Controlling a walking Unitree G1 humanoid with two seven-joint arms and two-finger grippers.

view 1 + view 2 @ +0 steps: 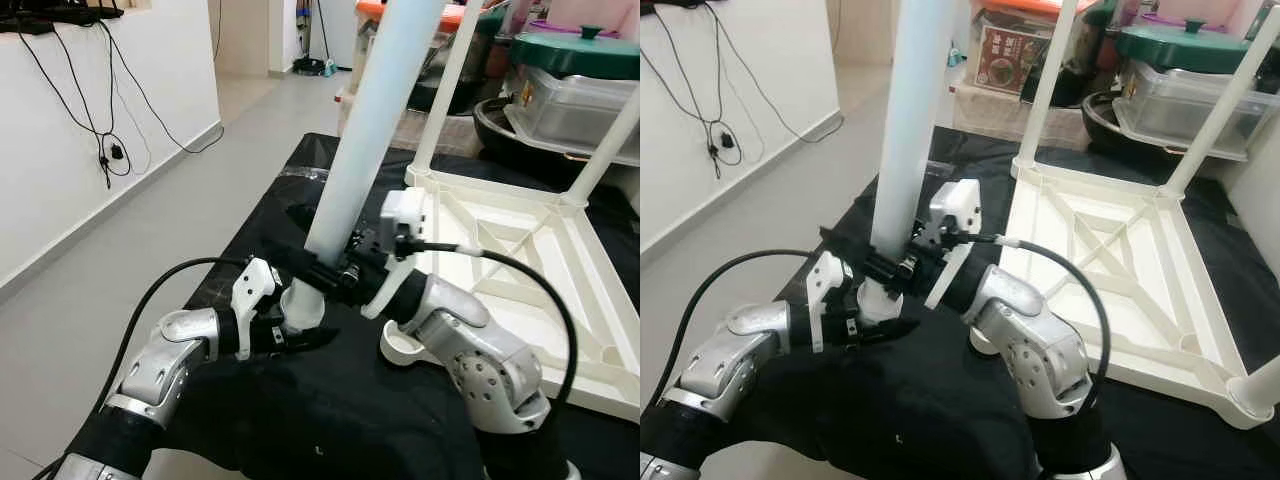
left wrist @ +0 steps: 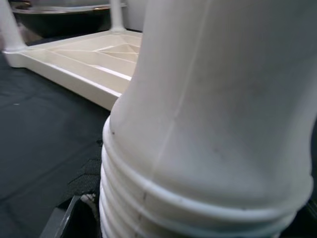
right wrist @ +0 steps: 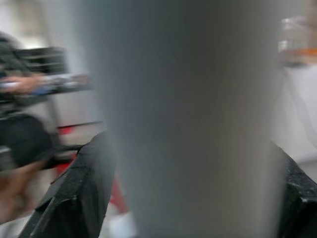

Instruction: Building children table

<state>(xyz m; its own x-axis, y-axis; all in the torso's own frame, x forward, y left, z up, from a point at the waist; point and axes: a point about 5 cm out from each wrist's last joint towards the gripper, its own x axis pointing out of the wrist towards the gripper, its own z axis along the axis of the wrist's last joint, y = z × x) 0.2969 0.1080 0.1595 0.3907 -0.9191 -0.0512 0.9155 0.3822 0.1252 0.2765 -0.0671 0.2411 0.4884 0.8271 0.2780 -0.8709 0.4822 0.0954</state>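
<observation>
- Left eye view: you are looking at a white table leg [image 1: 365, 130] rising steeply from the black cloth [image 1: 300, 420], long axis tilting up and to the right, its top cut off by the frame edge. The right gripper [image 1: 318, 268] is clamping its black fingers around the leg low down; the left gripper [image 1: 290, 335] is sitting at the leg's ribbed foot, fingers on either side of it, though how tightly is hard to make out. The upturned white tabletop [image 1: 520, 250] is lying to the right with three legs already standing up from it.
- Right eye view: the same leg [image 1: 908, 120] is pointing almost straight up. A box [image 1: 1012, 58] behind is carrying printing too small to read.
- Left wrist view: you are seeing the leg's threaded end [image 2: 163, 198] very close, ridges ringing it, with the tabletop [image 2: 84, 59] beyond on the cloth.
- Right wrist view: the leg [image 3: 188, 119] is appearing as a blurred pale column between two black fingers [image 3: 74, 193], which are pressing its sides; the background is too smeared to tell.
</observation>
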